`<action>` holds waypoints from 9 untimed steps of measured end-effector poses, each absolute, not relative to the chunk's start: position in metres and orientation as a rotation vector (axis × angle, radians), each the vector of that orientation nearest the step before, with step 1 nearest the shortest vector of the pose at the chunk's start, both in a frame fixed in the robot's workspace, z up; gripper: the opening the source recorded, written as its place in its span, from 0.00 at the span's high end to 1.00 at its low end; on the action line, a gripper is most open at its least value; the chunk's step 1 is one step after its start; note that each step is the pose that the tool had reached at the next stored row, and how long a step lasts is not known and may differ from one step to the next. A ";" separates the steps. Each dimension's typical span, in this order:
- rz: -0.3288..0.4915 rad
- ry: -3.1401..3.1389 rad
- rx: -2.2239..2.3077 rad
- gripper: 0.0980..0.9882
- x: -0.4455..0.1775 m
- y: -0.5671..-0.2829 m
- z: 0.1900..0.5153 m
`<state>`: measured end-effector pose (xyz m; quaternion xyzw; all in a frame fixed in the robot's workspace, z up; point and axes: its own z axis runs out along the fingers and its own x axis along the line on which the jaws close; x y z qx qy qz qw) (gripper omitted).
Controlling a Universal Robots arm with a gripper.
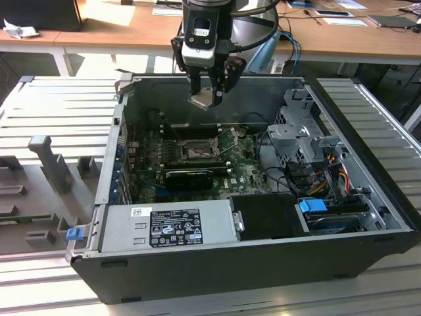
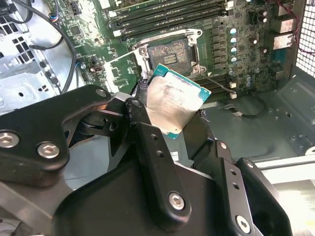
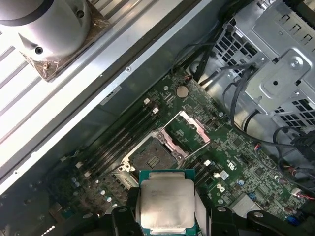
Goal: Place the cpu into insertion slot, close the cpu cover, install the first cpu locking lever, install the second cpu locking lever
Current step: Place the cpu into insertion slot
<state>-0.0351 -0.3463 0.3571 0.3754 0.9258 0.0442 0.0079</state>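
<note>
The gripper is hanging over the open computer case, near its back wall in the exterior view. Its jaws are closing on the cpu, with one black finger pressing on each of two opposite edges. The dull metal top of the chip is facing the cameras in both wrist views, and its green border is showing around the metal.

The chip is being held in the air, well apart from the motherboard, and is not touching anything else. In the exterior view it is looking tilted, one corner lower than the others.

The insertion slot is lying below the gripper, and in the exterior view a little nearer to the camera than the chip. It is open and has no chip in it. The cpu cover is standing swung up at one side of the slot, so the way down is free.

The edges of the chip are not running parallel to the edges of the slot. In the first wrist view the slot seems turned by a clear angle against the chip, although part of this may come from the slanted view. The long memory slots are lying just beside the slot, on its far side from the gripper.
</note>
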 end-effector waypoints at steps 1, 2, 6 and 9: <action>0.138 2.890 1.182 0.51 -0.035 -0.346 0.357; 0.138 2.883 1.198 0.51 -0.035 -0.346 0.357; 0.138 2.865 1.237 0.51 -0.035 -0.346 0.357; 0.137 2.849 1.271 0.51 -0.035 -0.346 0.357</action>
